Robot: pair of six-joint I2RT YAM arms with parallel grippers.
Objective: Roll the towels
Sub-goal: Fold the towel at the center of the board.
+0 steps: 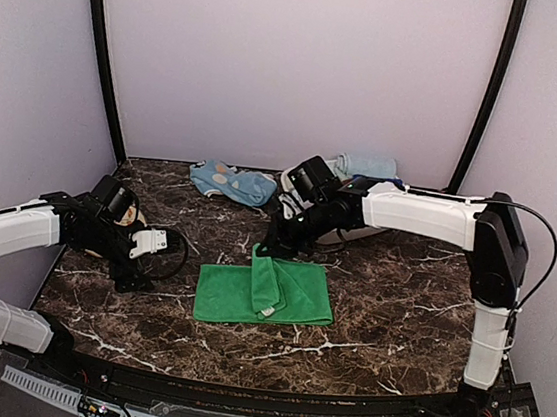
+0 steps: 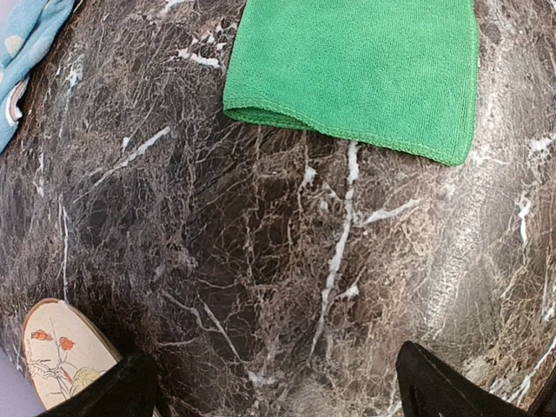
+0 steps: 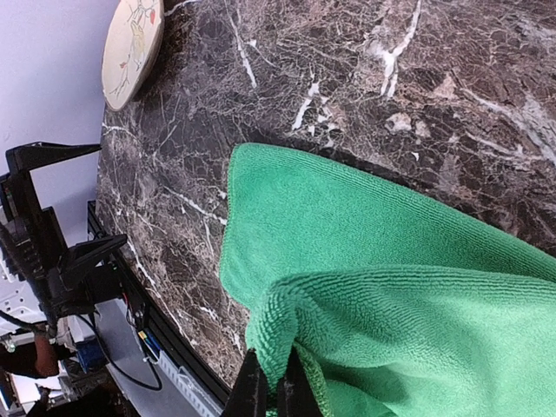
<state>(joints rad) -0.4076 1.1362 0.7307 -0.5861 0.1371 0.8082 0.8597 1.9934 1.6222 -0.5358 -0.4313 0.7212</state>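
Dark brown marble with white veins (image 1: 387, 312) fills your workspace, closed in by pale lilac walls. At 9 o'clock on the table you have the left gripper (image 1: 159, 244), its black fingers (image 2: 109, 393) spread wide and released, holding nothing and hovering over bare stone. Just beside it, at the table's 9 o'clock edge, lies a tan oval disc with a leaf print (image 2: 54, 352). Toward 11 o'clock, near the back wall, you can see a crumpled light blue cloth with pale spots (image 1: 231, 181). Near the middle of the table, a little toward 6 o'clock, rests the plain bright green towel (image 1: 294, 296), mostly flat on the marble, with a narrow band of it doubled over and running from 12 to 6 o'clock across its centre. Your right gripper (image 3: 271, 387) is at the towel's 12 o'clock edge, jaws clenched on a raised fold of the green cloth; its arm reaches in from 3 o'clock. At 1 o'clock, against the back wall, sits a pale blue rolled cloth (image 1: 369, 166).
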